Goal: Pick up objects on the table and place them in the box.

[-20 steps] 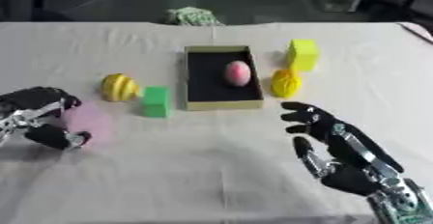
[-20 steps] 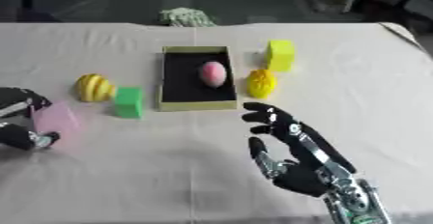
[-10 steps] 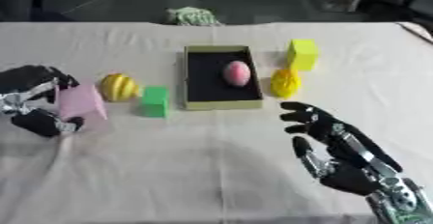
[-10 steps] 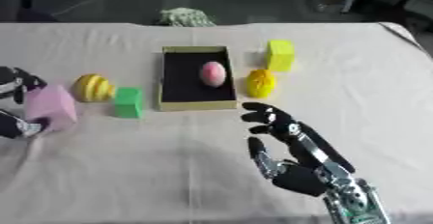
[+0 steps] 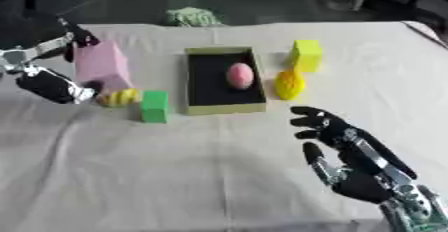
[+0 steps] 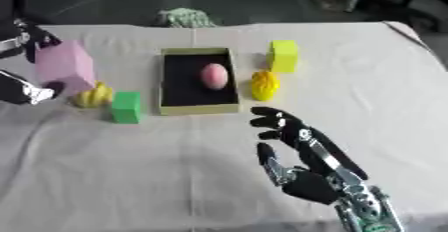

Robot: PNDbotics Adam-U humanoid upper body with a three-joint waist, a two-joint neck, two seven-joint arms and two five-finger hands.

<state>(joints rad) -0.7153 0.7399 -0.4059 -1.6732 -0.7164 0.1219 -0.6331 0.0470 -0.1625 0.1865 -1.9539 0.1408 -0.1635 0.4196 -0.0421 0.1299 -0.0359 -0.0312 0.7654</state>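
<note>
The tabletop, under a pale cloth, carried everything, with the box near its middle as the landmark. The box was a shallow olive tray with a dark floor, and 1 pink ball lay inside it toward its right wall. On the near side of the box and to its right, the right hand hovered with its fingers spread and straight, holding nothing. Well to the left of the box, the left hand was raised off the cloth with its fingers and thumb curled around a pink block. To the right of the box stood a yellow block, with a yellow ridged fruit just nearer, beside the box's right wall. Just left of the box stood a green block, and farther left a yellow striped ball, partly behind the pink block. A green crumpled thing lay beyond the box at the far edge.
</note>
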